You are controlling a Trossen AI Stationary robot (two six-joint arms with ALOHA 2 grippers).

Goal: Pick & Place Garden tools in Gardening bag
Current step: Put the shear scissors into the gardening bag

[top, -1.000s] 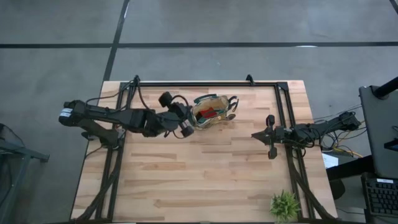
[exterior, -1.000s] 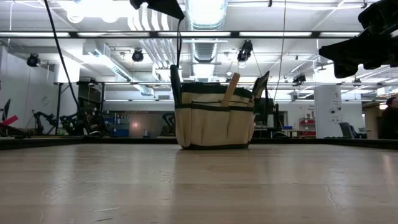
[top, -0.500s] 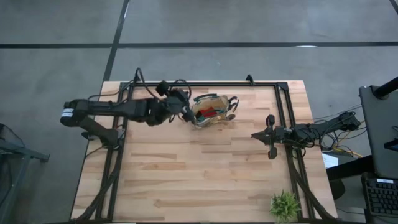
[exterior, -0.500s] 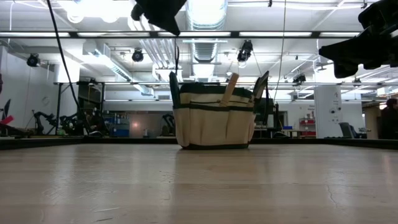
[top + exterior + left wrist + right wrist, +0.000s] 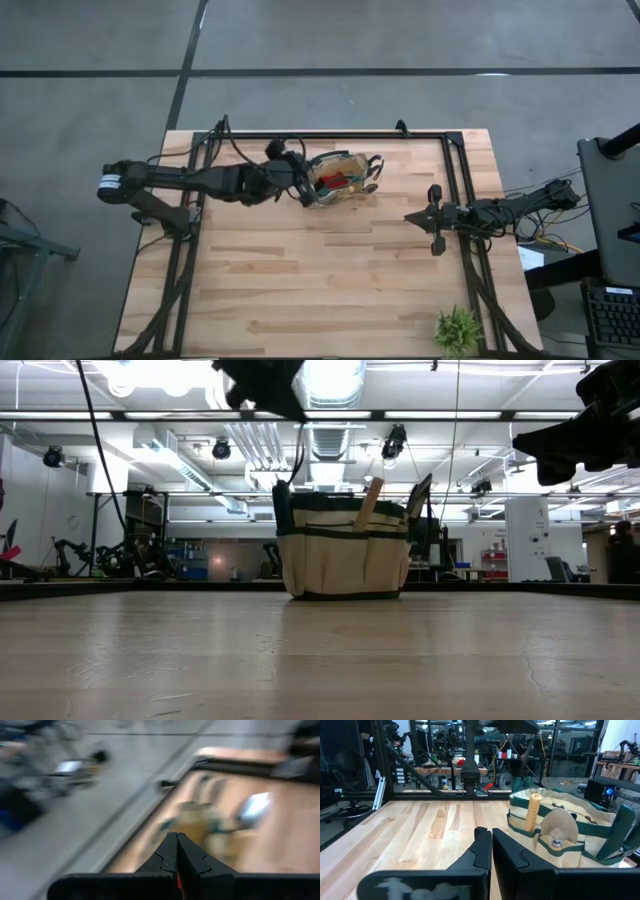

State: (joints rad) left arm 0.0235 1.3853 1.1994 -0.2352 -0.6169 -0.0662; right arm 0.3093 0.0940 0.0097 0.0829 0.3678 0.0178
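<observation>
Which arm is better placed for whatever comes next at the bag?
Probably left. The left gripper sits at the gardening bag's rim, fingers shut. The right gripper waits well off to the bag's side, also shut. No tools show loose on the table.

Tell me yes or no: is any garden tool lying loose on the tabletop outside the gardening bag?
No. In the high view the table shows no loose tool; a red item sits inside the gardening bag.

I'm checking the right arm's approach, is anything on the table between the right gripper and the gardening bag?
Nothing visible. Bare wood lies between the right gripper and the gardening bag. The left gripper is at the bag's far side, and the small plant sits at the table's corner.
</observation>
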